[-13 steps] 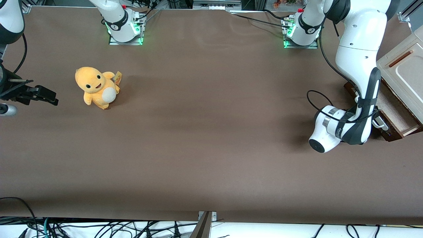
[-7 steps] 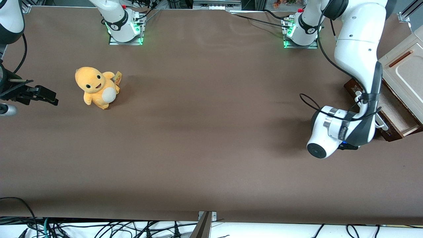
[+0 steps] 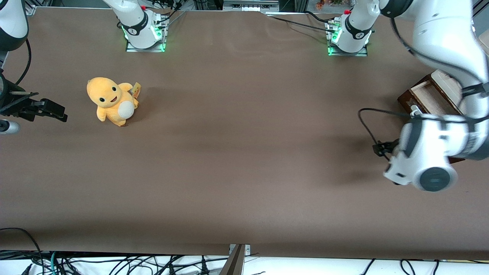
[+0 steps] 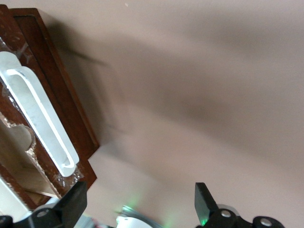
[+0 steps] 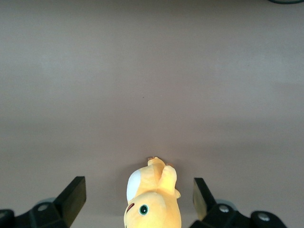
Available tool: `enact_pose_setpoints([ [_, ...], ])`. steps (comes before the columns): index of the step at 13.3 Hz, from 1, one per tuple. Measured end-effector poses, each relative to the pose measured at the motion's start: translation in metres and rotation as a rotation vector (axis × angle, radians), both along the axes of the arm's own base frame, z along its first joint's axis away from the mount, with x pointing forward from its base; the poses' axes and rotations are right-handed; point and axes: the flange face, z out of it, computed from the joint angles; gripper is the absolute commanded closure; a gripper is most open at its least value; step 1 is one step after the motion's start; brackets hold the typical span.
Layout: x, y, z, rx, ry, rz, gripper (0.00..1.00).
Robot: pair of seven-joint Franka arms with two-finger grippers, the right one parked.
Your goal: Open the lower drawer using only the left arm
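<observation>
**Drawer pulled out, claw off the handle**

Brown tabletop [image 3: 237,160] fills nearly the whole scene, with cables hanging along the edge nearest the front camera and a yellow plush toy [image 3: 111,100] sitting toward the parked arm's end.

At the working arm's end, the lower drawer [image 3: 428,95] stands pulled out of its cabinet: its pale beige inside shows from above, framed by the dark brown wood. In the wrist view the glossy front and the long white bar handle [image 4: 40,121] are plainly visible, with nothing gripping the bar.

Large and white, the left arm [image 3: 439,38] reaches over the drawer, and its wrist hangs above the tabletop, nearer the front camera than the drawer. The claw [image 4: 140,202] is released: its two black fingers [image 4: 73,202] stand wide apart with only bare tabletop between them, apart from the handle and holding nothing.

Judging by how things lie, the pulling step looks done and the arm is in the step of clearing away from the drawer. The next move seems to call for little more than carrying the wrist clear without brushing the drawer front or snagging the trailing black cable [image 3: 368,122] on the handle. If the drawer must come out farther, the claw would need to close round the bar again.
</observation>
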Motion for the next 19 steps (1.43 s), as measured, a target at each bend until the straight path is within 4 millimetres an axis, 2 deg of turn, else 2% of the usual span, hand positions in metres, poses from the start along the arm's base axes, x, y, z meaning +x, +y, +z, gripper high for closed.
enact_pose_setpoints([
  [3, -0.003, 0.025, 0.048, -0.107, -0.072, 0.065, 0.0],
  [5, -0.006, 0.04, 0.069, -0.137, -0.108, 0.063, 0.0],
  [7, -0.005, 0.052, 0.09, -0.194, -0.192, -0.012, 0.0],
  [9, -0.018, 0.063, 0.109, -0.237, -0.283, -0.142, 0.0],
  [11, -0.043, 0.069, 0.13, -0.243, -0.341, -0.211, 0.0],
  [13, -0.063, 0.055, 0.158, -0.236, -0.424, -0.265, 0.0],
  [15, -0.086, 0.029, 0.182, -0.232, -0.482, -0.313, 0.0],
  [17, -0.114, 0.01, 0.197, -0.24, -0.463, -0.341, 0.0],
  [19, -0.137, 0.004, 0.208, -0.248, -0.416, -0.345, 0.0],
])
